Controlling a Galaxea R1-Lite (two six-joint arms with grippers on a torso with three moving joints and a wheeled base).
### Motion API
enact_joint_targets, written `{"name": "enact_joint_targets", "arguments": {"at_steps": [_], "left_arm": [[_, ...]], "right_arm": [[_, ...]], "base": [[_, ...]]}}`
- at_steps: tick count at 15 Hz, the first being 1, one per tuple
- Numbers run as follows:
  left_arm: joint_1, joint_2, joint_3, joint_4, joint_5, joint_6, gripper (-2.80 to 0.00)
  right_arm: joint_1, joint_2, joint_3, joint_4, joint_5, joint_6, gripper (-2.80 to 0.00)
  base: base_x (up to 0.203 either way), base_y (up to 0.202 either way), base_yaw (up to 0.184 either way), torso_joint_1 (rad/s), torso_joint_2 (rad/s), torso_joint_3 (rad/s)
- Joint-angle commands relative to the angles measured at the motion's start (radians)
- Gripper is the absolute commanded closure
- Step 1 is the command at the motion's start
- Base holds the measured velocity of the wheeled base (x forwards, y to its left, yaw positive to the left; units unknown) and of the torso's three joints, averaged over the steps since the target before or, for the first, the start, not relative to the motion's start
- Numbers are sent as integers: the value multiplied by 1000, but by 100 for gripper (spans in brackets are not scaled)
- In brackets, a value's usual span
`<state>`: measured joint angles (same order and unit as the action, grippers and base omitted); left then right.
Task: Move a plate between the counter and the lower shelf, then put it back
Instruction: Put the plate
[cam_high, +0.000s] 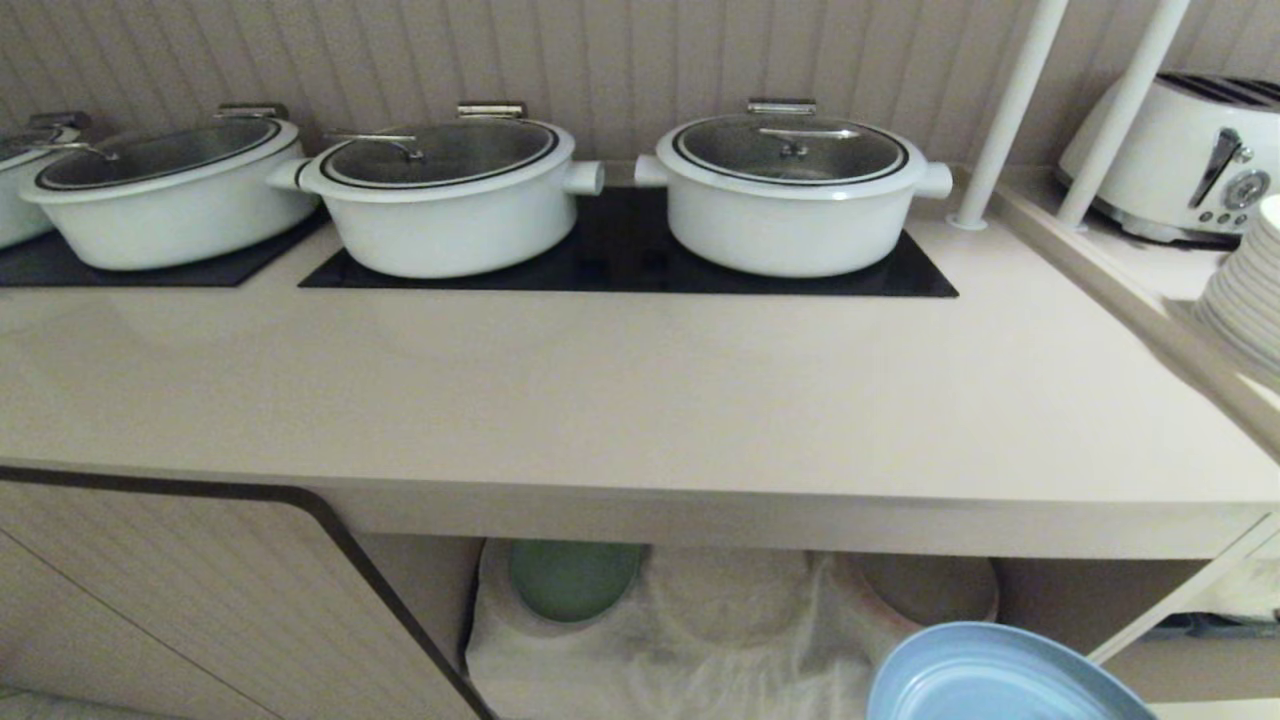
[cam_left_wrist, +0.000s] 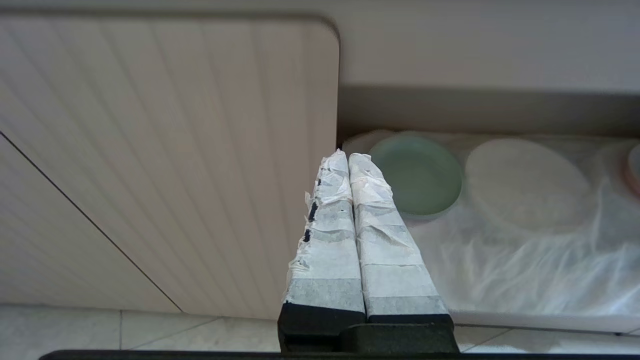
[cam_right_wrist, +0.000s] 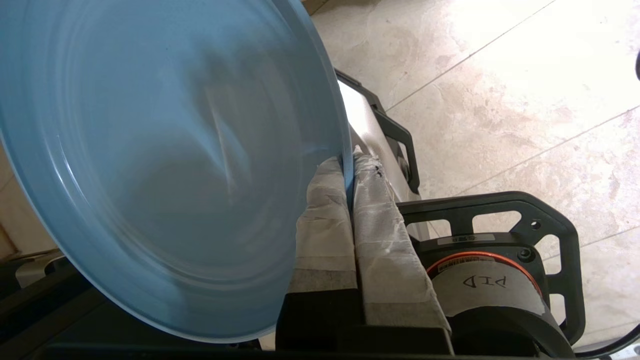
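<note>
The light-blue plate (cam_high: 1005, 675) shows at the bottom right of the head view, in the air below the counter's front edge and before the lower shelf (cam_high: 700, 620). In the right wrist view my right gripper (cam_right_wrist: 348, 162) is shut on the rim of the plate (cam_right_wrist: 150, 165), which fills most of that view and stands tilted. The beige counter (cam_high: 640, 400) spans the head view, bare in front of the black hob panels (cam_high: 630, 255). My left gripper (cam_left_wrist: 348, 156) hangs shut and empty beside a ribbed cabinet door (cam_left_wrist: 165, 160), pointing toward the shelf (cam_left_wrist: 525, 265).
Four white lidded pots (cam_high: 795, 190) stand on the hobs. A green plate (cam_high: 575, 578) and cloth-covered humps (cam_high: 720, 600) lie in the shelf, with a beige plate (cam_high: 930, 588) at its right. A toaster (cam_high: 1190, 160) and stacked plates (cam_high: 1250, 300) sit on the right ledge.
</note>
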<state>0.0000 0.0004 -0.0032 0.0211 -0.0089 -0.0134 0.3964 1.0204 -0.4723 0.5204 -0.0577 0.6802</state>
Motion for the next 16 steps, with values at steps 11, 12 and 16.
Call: {"name": "enact_joint_targets", "arguments": {"at_steps": [11, 12, 16], "left_arm": [[0, 0, 0, 0, 0, -2, 0], [0, 0, 0, 0, 0, 0, 0], [0, 0, 0, 0, 0, -1, 0]], "right_arm": [[9, -2, -14, 19, -1, 5, 0], [9, -2, -14, 21, -1, 5, 0], [9, -3, -17, 21, -1, 5, 0]], "base": [[0, 0, 0, 250, -522, -278], [0, 0, 0, 135, -314, -149], [0, 0, 0, 8, -15, -9]]}}
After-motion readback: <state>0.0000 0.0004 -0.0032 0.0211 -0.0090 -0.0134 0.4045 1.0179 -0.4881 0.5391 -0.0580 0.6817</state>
